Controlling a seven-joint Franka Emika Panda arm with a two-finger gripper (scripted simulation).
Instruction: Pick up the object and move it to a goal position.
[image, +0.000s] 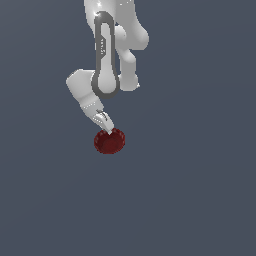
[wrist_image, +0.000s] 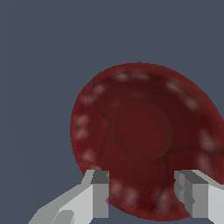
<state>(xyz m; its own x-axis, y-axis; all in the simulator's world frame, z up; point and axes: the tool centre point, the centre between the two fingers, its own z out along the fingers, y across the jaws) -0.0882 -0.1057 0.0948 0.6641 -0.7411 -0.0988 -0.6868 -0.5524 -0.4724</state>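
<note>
The object is a small dark red bowl with a glossy, speckled surface, sitting on the plain grey floor. It fills much of the wrist view, bowl, with its inside facing the camera. My gripper hangs at the bowl's back rim, tilted down from the white arm. In the wrist view the gripper is open. Its two grey fingers stand wide apart on either side of a stretch of the rim. I cannot tell whether either finger touches the bowl.
The white arm rises behind the bowl toward the top of the exterior view. Only the flat grey floor shows around the bowl.
</note>
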